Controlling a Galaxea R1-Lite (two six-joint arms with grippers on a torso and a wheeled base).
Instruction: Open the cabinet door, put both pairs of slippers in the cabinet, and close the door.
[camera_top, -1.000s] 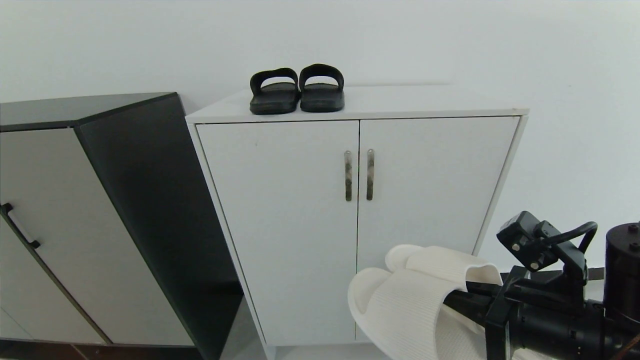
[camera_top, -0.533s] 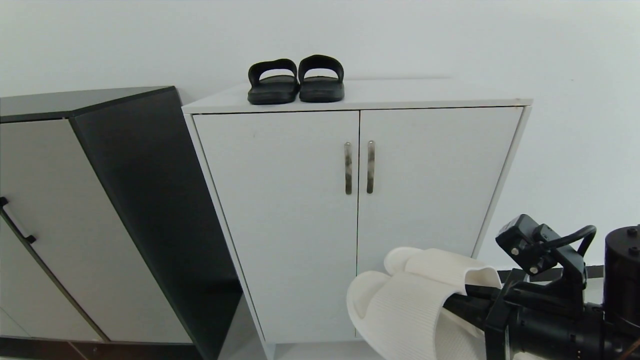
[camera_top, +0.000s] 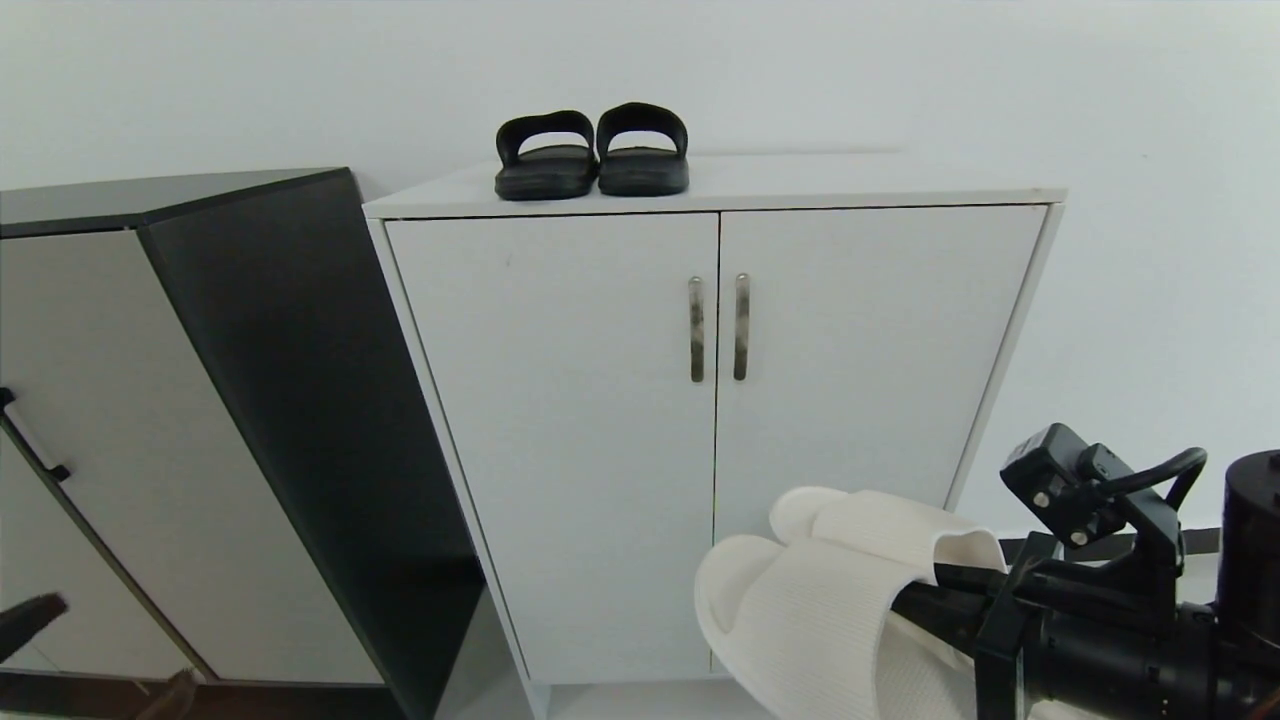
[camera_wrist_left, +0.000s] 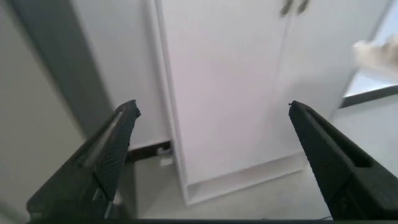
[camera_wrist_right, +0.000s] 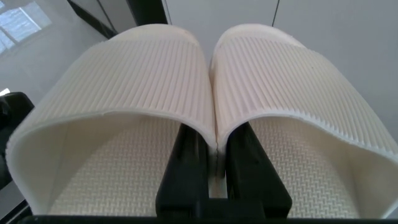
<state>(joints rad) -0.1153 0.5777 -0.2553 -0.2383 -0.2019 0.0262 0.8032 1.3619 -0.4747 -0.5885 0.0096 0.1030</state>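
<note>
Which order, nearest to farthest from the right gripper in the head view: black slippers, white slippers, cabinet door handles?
1. white slippers: held in the right gripper, low in front of the cabinet.
2. cabinet door handles: mid-height on the closed doors, above and left of the gripper.
3. black slippers: on top of the cabinet, left of centre, highest and farthest back.

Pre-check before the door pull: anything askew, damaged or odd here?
Nothing stands out. The black slippers sit paired and level on top of the white cabinet, which is fully shut. The right gripper pinches the white slippers together by their inner strap walls. The left gripper is open and empty.
</note>
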